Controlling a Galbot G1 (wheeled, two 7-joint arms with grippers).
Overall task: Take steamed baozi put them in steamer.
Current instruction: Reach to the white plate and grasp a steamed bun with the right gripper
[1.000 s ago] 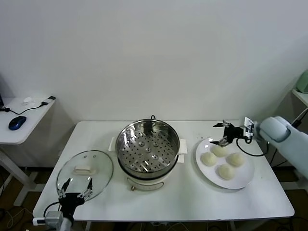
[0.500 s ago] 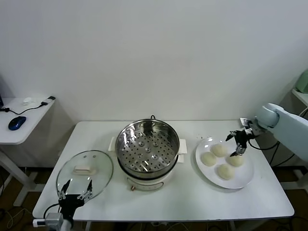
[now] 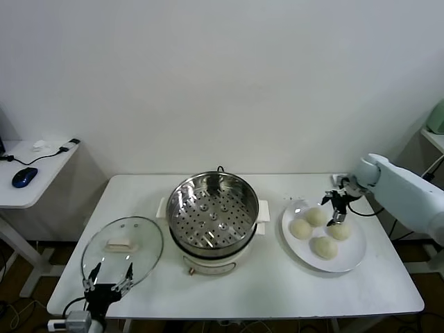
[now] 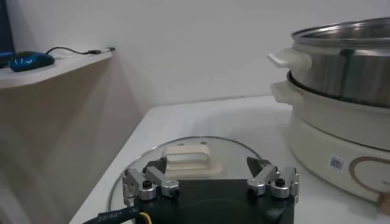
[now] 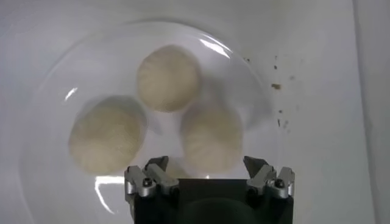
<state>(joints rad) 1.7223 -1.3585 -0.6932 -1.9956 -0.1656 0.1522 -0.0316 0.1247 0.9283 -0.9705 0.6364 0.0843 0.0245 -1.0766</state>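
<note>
Step in hand: first pick. All four steamed baozi sit on the white plate, none in the steamer yet; its perforated tray is bare.

R gripper hangs pointing down over the plate's far side, fingers spread open w/ nothing between them. In the right wrist view one bun lies just ahead of the open fingers, roughly centred btwn them; two more beyond, touching or nearly so.

Next move, as I judge it: drop straight down so fingers straddle that bun, close gently (soft dough, easy to dent), lift clear of neighbours, then carry across to the steamer, well apart from the fingers on the L side. Tight spacing of buns means a finger could nudge the adjacent one.

L gripper idle low at the near edge, fingers open, glass lid just ahead of them.

White tabletop, plain white wall behind; side desk w/ a blue mouse far L
</note>
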